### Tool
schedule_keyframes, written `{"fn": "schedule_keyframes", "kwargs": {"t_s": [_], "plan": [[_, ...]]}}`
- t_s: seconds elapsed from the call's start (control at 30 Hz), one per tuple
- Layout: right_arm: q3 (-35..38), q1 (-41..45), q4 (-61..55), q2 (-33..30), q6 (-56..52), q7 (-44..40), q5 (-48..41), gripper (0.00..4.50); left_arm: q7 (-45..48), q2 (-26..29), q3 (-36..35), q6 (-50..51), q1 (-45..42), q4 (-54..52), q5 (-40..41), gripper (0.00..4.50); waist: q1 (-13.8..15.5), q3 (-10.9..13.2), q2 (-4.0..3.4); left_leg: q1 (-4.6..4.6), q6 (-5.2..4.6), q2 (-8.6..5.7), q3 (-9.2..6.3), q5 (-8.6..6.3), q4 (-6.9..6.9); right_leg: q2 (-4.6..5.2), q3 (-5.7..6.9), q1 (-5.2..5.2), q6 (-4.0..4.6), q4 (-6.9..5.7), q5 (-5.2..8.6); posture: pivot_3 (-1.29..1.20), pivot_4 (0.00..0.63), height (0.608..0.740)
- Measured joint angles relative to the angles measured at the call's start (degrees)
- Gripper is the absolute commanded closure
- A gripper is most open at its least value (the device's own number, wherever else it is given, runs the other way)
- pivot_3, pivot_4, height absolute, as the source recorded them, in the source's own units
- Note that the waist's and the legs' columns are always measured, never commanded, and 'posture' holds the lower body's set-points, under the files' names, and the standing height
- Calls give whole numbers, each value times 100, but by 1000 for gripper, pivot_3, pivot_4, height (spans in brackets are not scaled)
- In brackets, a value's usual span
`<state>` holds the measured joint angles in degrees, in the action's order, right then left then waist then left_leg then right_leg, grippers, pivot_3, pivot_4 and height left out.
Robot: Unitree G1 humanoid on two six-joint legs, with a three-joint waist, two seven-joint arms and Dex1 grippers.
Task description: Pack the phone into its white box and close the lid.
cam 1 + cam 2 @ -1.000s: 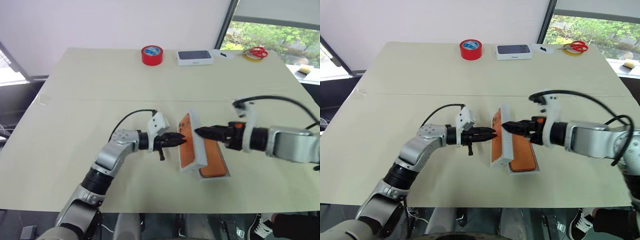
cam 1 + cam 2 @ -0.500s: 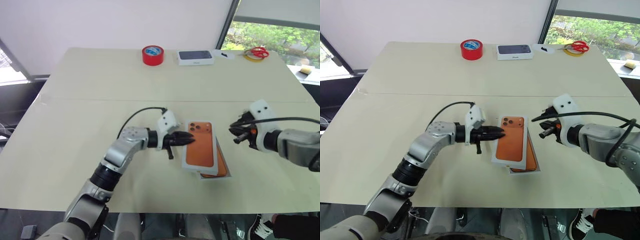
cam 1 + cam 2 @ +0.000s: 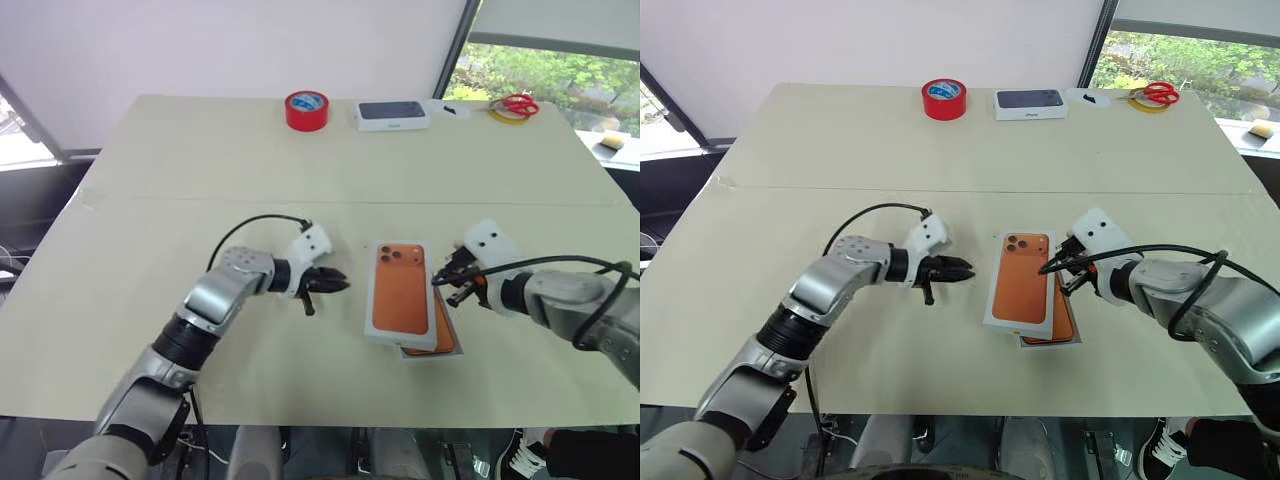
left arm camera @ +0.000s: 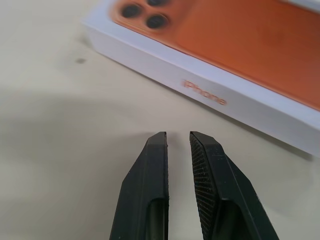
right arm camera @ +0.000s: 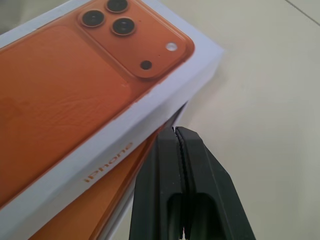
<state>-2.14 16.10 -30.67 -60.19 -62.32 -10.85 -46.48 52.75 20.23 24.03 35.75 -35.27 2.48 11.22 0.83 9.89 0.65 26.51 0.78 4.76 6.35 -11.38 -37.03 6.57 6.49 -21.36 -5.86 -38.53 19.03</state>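
Head stereo pair looks forward-down over the table [image 3: 150,160]; both wrist cameras sit close, sharing the lid [image 4: 210,85].

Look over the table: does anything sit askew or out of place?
Yes. The white cardboard lid with the orange phone picture lies skewed over the white box: the tray's orange inside juts out at the near right corner, so it is not closed.

Pale beige bench [image 3: 200,160], plain white wall [image 3: 250,40] behind; window [image 3: 560,70] past far right corner, daylight, greenery.
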Motion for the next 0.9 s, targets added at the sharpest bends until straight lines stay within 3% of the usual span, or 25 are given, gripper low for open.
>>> {"fn": "schedule_keyframes", "kwargs": {"t_s": [0.17, 0.9], "plan": [[-52, -48, -165, 146, -221, -132, 311, 4473, -46, -480, 74, -73, -54, 168, -59, 3737, -7, 0, 0, -1, 0, 1, 0, 0, 0, -1, 0, 0, 0, -1, 0, 0, 150, 730], [373, -676, -644, 242, -745, -541, 936, 4473, 347, -725, 431, -115, -139, 154, -168, 3737, 1, 0, 0, -1, 0, 0, -2, 0, -2, 0, 0, 2, 0, 0, 0, 0, 150, 730]]}}
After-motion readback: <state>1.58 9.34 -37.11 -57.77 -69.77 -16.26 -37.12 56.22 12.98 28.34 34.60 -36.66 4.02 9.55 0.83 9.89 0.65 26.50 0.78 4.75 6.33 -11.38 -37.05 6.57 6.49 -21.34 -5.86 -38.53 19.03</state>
